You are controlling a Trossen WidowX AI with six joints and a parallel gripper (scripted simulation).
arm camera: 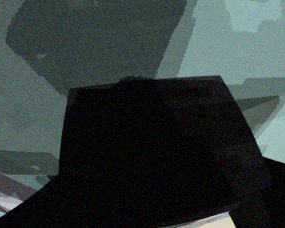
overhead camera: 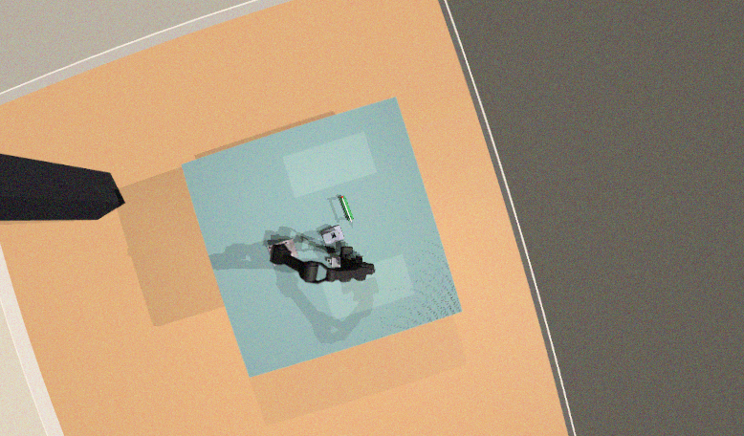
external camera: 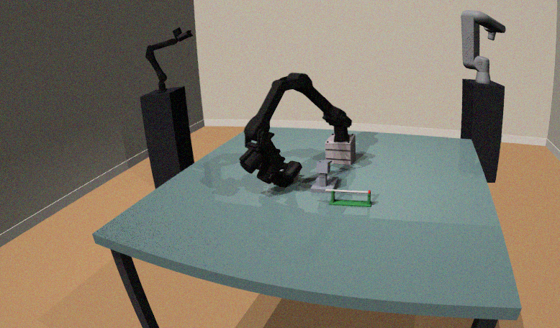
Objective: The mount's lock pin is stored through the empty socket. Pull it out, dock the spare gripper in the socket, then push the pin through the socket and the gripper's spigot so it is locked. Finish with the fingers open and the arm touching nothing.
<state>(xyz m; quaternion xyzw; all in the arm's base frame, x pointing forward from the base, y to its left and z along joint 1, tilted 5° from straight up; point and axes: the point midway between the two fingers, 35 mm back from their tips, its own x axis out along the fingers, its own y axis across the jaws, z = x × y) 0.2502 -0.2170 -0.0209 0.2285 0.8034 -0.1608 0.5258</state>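
Observation:
The spare gripper [arm camera: 140, 135] is a black block with a light end. It fills the middle of the wrist view, low over the table, and in the exterior view it merges with the dark hand. My gripper [arm camera: 148, 156] [external camera: 288, 174] is partly closed, one finger against each side of the block, and looks shut on it. The fingertips are hidden in the top and exterior views. The grey mount [external camera: 322, 167] [overhead camera: 332, 234] stands upright beside the hand, its socket without a pin or gripper. The white lock pin [external camera: 349, 190] with a red end lies across the green rack [external camera: 350, 203] [overhead camera: 348, 209].
The arm's pale block base [external camera: 340, 150] stands behind the mount. The green rack is close in front of the mount. The teal table [external camera: 314, 252] [overhead camera: 245, 178] bears everything. Two other arms stand on black pedestals [external camera: 168, 134] [external camera: 481, 126] beyond the table.

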